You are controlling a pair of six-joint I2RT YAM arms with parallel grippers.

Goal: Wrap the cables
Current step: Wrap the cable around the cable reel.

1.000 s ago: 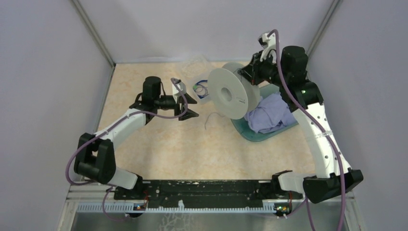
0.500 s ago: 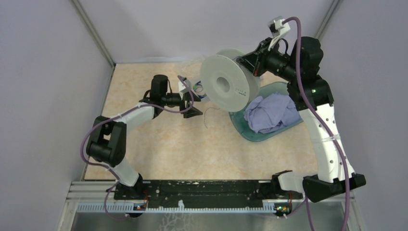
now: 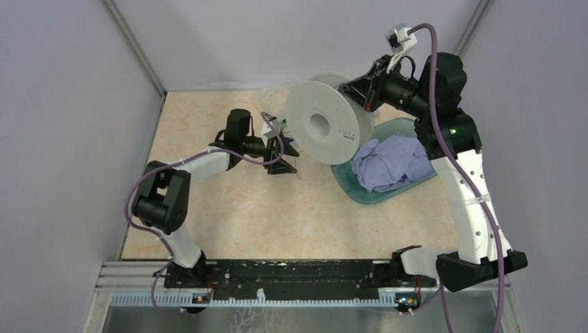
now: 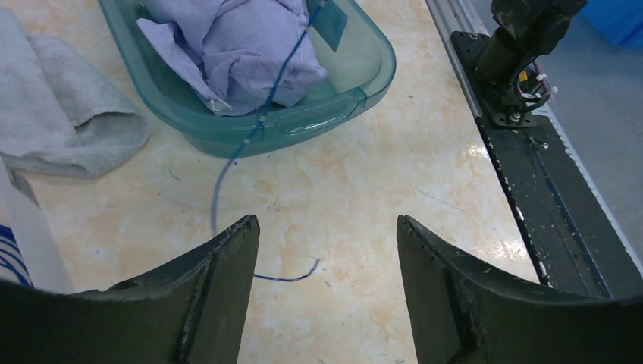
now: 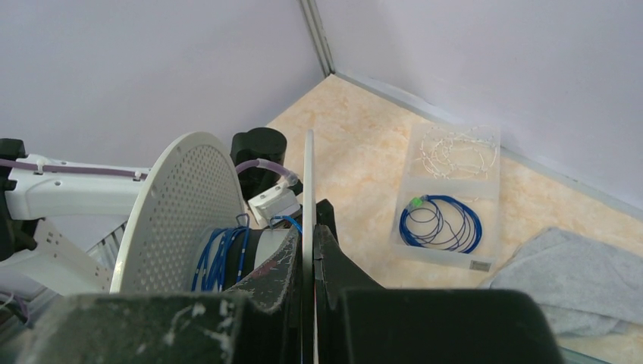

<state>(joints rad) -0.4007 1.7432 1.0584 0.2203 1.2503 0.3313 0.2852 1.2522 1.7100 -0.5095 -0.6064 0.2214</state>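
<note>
In your left wrist view the cable leaves by the top edge and slips behind a finger of the left gripper at lower left, and the towel is cut by the left edge. From above, the spool covers the upper-left rim of the basin, and you cannot trace the cable there.
</note>
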